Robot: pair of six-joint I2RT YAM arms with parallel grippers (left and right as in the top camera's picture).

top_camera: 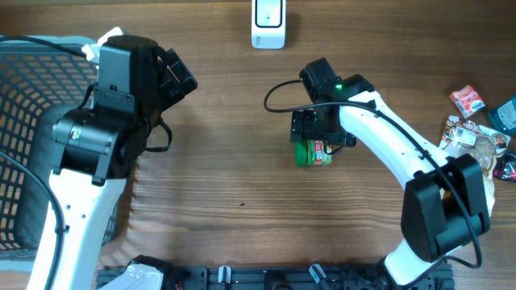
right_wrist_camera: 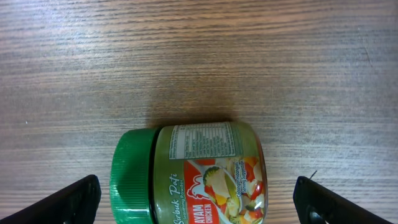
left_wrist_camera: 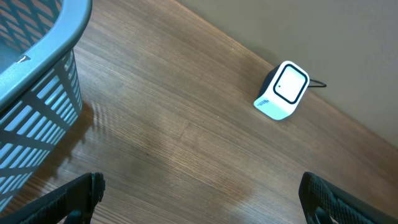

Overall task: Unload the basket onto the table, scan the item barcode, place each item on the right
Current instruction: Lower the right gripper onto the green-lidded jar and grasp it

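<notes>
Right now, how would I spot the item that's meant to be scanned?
Start at the wooden table and look just right of its middle, under the wrist of the right arm. There lies a jar on its side. Its green lid and red-and-yellow label set it apart from the white scanner and packets.

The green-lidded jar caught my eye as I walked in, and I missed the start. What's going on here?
A two-arm robot is set up to scan an item. The right gripper hovers open over the green-lidded jar, which lies on its side on the wooden table, not yet grasped. The left gripper is open and empty beside the blue basket, facing the white barcode scanner.
</notes>
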